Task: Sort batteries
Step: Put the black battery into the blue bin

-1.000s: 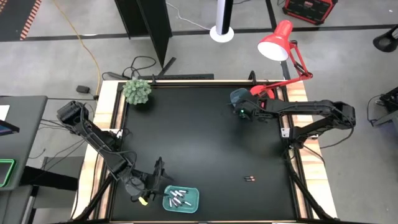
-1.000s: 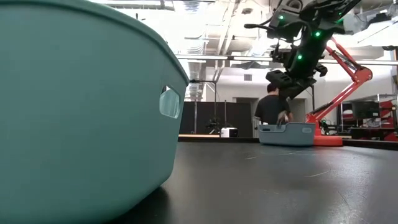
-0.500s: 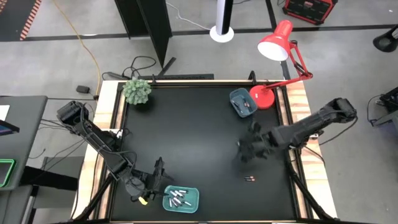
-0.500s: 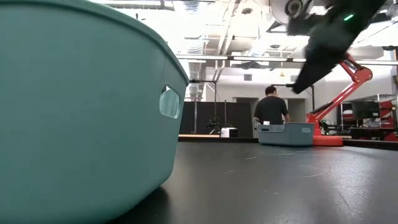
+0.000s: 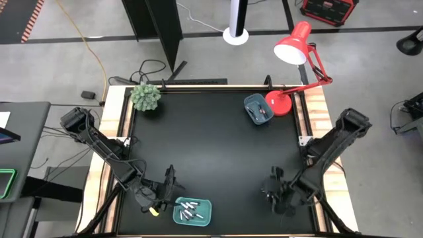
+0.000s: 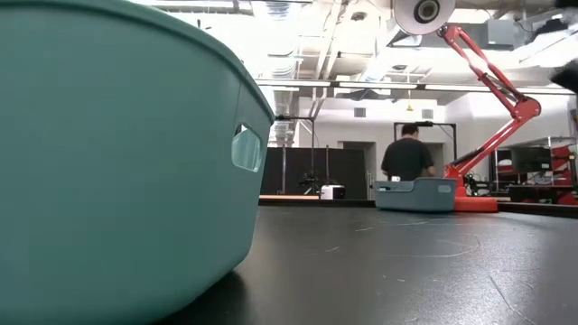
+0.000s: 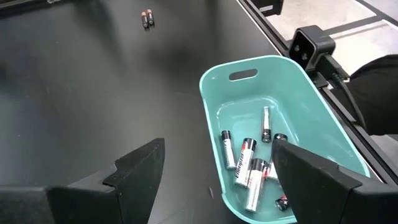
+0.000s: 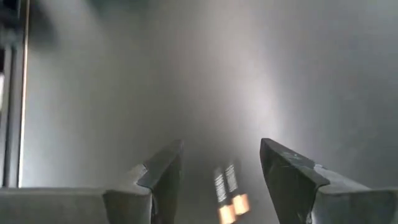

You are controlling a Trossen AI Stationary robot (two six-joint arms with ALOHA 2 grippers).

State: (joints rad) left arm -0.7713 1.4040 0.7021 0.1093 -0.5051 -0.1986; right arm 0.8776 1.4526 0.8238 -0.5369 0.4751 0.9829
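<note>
Several whitish-silver and dark red-banded batteries (image 7: pixel 249 165) lie in the teal tray (image 5: pixel 202 212) at the near edge. My left gripper (image 7: pixel 217 146) hovers open beside this tray (image 7: pixel 323 130), also in the high view (image 5: pixel 168 187). Two small dark batteries with orange ends (image 8: pixel 227 196) lie side by side on the black table, also seen from the left wrist (image 7: pixel 146 18). My right gripper (image 8: pixel 221 146) is open just above them, one finger on either side, and hides them in the high view (image 5: pixel 271 188). More batteries lie in the blue tray (image 5: pixel 258 109).
The blue tray (image 6: pixel 415 194) sits at the far right next to the red desk lamp's base (image 5: pixel 277 104). A small green plant (image 5: pixel 145 97) stands at the far left corner. The teal tray wall (image 6: pixel 117 162) fills the low view's left. A person (image 6: pixel 408 158) stands beyond the table.
My right arm has swung quickly from over the blue tray at the far right toward the near edge and come down over the two loose batteries. My left arm and both trays have stayed where they were.
</note>
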